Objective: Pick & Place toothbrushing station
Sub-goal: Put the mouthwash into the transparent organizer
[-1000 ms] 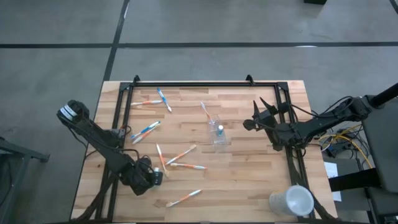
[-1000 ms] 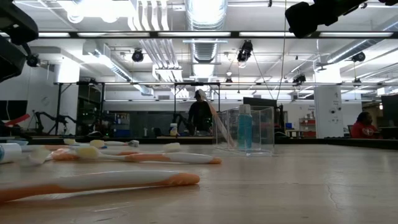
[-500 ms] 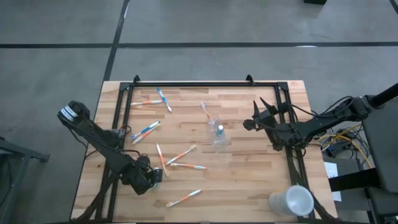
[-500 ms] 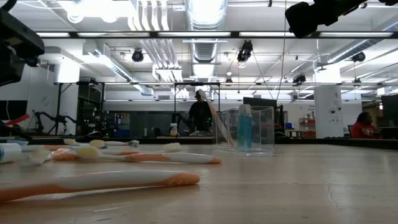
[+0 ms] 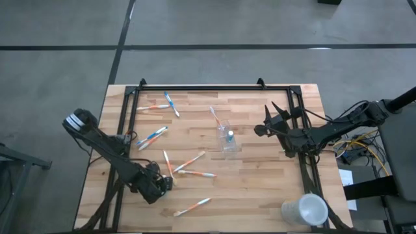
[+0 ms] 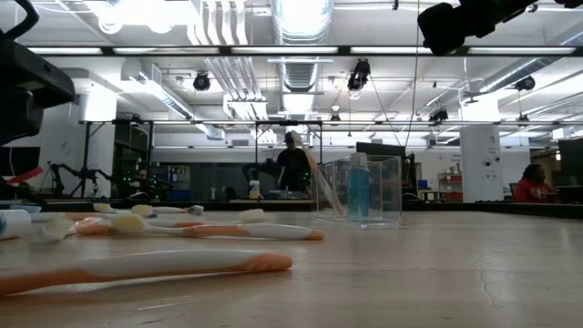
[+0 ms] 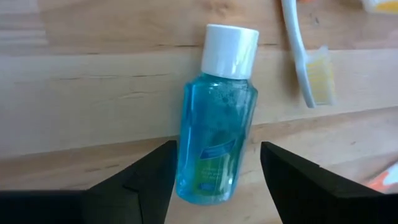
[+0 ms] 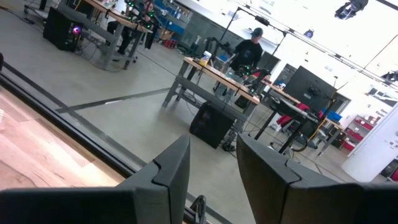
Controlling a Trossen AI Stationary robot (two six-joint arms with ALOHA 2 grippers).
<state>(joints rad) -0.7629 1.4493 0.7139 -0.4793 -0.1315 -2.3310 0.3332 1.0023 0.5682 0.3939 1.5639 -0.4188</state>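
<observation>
A small blue bottle with a white cap (image 7: 217,124) lies on its side on the wooden table (image 5: 260,188). My left gripper (image 7: 219,149) is open above it at the near left (image 5: 162,184), one finger on either side of the bottle's bottom end. A small clear cup (image 5: 227,138) stands upright mid-table, holding a blue tube (image 6: 359,187) and a leaning toothbrush (image 6: 314,178). Several toothbrushes (image 5: 188,161) lie flat on the table around it. My right gripper (image 5: 259,129) is open and empty, raised to the right of the cup.
A larger opaque white cup (image 5: 305,210) lies at the near right corner. A white toothbrush with a yellow head (image 7: 305,56) lies close beside the bottle's cap. A black frame (image 5: 214,87) runs along the table's far and side edges. People show in the room beyond.
My left gripper has come down a little toward the table, opening wider. Nothing else has moved.
</observation>
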